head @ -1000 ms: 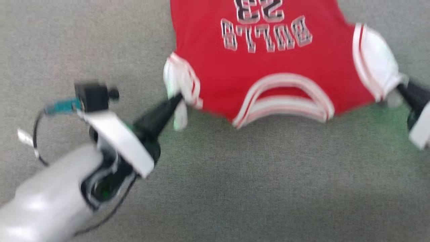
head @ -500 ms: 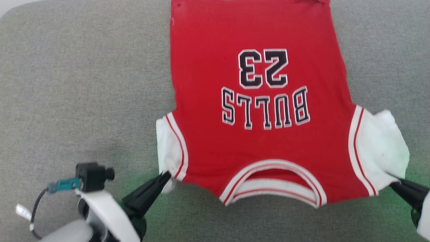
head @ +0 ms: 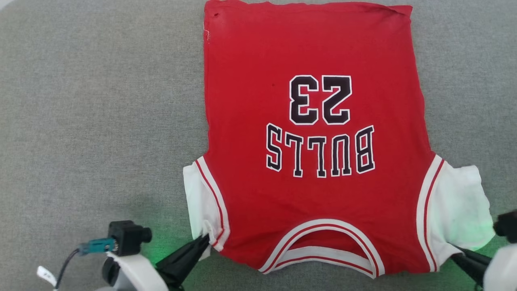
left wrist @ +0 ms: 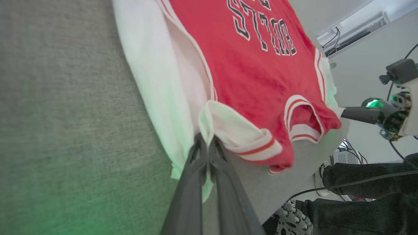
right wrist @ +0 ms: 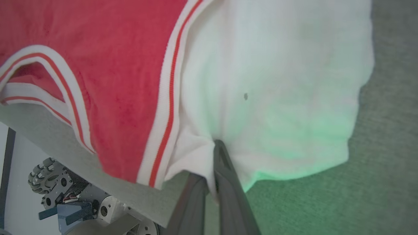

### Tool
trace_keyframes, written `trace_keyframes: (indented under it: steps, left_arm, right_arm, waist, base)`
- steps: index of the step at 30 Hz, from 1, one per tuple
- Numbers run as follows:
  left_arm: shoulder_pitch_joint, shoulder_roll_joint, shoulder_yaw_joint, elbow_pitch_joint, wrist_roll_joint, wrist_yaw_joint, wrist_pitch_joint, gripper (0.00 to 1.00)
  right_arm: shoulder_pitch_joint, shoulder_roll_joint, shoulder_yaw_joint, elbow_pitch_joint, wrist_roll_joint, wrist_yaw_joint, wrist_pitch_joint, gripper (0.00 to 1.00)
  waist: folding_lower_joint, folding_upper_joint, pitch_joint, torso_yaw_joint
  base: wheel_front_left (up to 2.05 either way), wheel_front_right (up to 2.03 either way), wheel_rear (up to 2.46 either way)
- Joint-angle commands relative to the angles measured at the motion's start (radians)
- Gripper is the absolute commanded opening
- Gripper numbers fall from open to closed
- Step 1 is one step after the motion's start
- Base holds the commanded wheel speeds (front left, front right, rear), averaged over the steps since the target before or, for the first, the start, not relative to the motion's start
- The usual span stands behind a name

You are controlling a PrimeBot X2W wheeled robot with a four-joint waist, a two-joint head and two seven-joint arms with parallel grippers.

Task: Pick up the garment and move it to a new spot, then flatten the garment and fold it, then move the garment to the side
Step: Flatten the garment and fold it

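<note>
Left gripper (head: 206, 239) and right gripper (head: 453, 247) each pinch a white sleeve of the garment (head: 315, 194) — it lies flat on the grey surface (head: 101, 121).

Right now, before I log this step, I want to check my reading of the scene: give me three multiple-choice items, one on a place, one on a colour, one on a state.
1. Where does the left gripper grip the jersey?
A. hem
B. white sleeve
C. collar

2. What colour is the numeral 23?
A. black, edged white
B. yellow
C. blue

3. How does the jersey lie?
A. bunched in a heap
B. folded in half
C. spread out, print up

Answers:
1 B: the left wrist view shows it pinching sleeve cloth.
2 A: the head view shows dark digits with white outlines.
3 C: its whole front shows on the grey surface.
</note>
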Motion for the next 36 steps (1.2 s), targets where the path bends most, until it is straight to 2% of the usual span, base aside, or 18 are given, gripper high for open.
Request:
trace_keyframes:
  steps: [1,6,11,12,13,14,15,20,23,27,30,33,36]
  left_arm:
    - [-0.015,-0.019,-0.014,0.014,-0.006,0.001,0.008,0.0]
    - [-0.056,-0.063,-0.058,0.097,-0.029,0.002,0.011,0.0]
    - [-0.087,-0.09,-0.09,0.157,-0.029,0.002,0.006,0.0]
    - [-0.09,-0.095,-0.094,0.166,-0.028,0.003,0.004,0.0]
    - [-0.091,-0.098,-0.097,0.173,-0.031,0.003,0.004,0.0]
    - [-0.093,-0.1,-0.1,0.178,-0.035,0.003,0.003,0.0]
    - [-0.093,-0.101,-0.105,0.182,-0.039,0.003,0.002,0.0]
    - [-0.069,-0.103,-0.087,0.191,-0.042,0.003,-0.005,0.0]
    - [-0.055,-0.107,-0.065,0.173,-0.046,0.003,-0.006,0.0]
    - [-0.02,-0.101,-0.035,0.138,-0.024,0.002,-0.007,0.0]
    - [-0.013,-0.105,-0.021,0.116,-0.006,0.002,-0.007,0.0]
    - [-0.04,-0.12,-0.019,0.098,0.018,0.002,-0.007,0.0]
    - [-0.068,-0.134,-0.032,0.089,0.043,0.002,-0.007,0.0]
  right_arm:
    - [-0.021,0.016,0.011,0.008,-0.016,0.0,0.019,0.0]
    - [-0.075,0.044,0.089,0.077,-0.099,0.0,0.061,0.0]
    - [-0.13,0.069,0.155,0.158,-0.155,-0.003,0.03,0.02]
    - [-0.135,0.072,0.168,0.165,-0.157,-0.003,0.026,0.15]
    - [-0.144,0.072,0.177,0.168,-0.159,-0.003,0.021,0.39]
    - [-0.152,0.07,0.179,0.167,-0.165,-0.003,0.009,0.47]
    - [-0.161,0.06,0.181,0.155,-0.174,-0.003,-0.005,1.0]
    - [-0.146,0.008,0.116,0.053,-0.167,-0.004,-0.037,1.0]
    - [-0.129,-0.012,0.071,-0.01,-0.172,0.0,-0.016,1.0]
    - [-0.1,-0.048,-0.068,-0.132,-0.137,0.0,0.067,1.0]
    - [-0.141,-0.069,-0.168,-0.191,-0.112,0.0,0.126,1.0]
    - [-0.235,-0.086,-0.205,-0.18,-0.081,0.0,0.18,1.0]
    - [-0.393,-0.107,-0.184,-0.108,-0.052,0.0,0.237,1.0]
  waist:
    - [0.0,0.0,0.002,0.0]
    - [0.0,0.0,0.012,-0.006]
    - [0.0,0.0,0.021,-0.007]
    - [0.0,0.0,0.022,-0.008]
    - [0.0,0.0,0.022,-0.009]
    - [0.0,0.0,0.02,-0.011]
    - [0.0,0.0,0.018,-0.012]
    - [0.0,0.0,-0.012,-0.02]
    - [0.0,0.0,-0.031,-0.021]
    - [0.0,0.0,-0.052,-0.014]
    - [0.0,0.0,-0.041,0.002]
    - [0.0,0.0,-0.009,0.029]
    - [0.0,0.0,0.025,0.058]
  base:
    - [0.0,0.0,0.0]
    - [0.0,0.0,0.0]
    - [0.0,0.0,0.0]
    - [0.0,0.0,0.0]
    - [0.0,0.0,0.0]
    - [0.0,0.0,0.0]
    - [0.0,0.0,0.0]
    - [0.0,0.0,0.0]
    - [0.0,0.0,0.0]
    - [0.0,0.0,0.0]
    - [0.0,0.0,0.0]
    - [0.0,0.0,0.0]
    - [0.0,0.0,0.0]
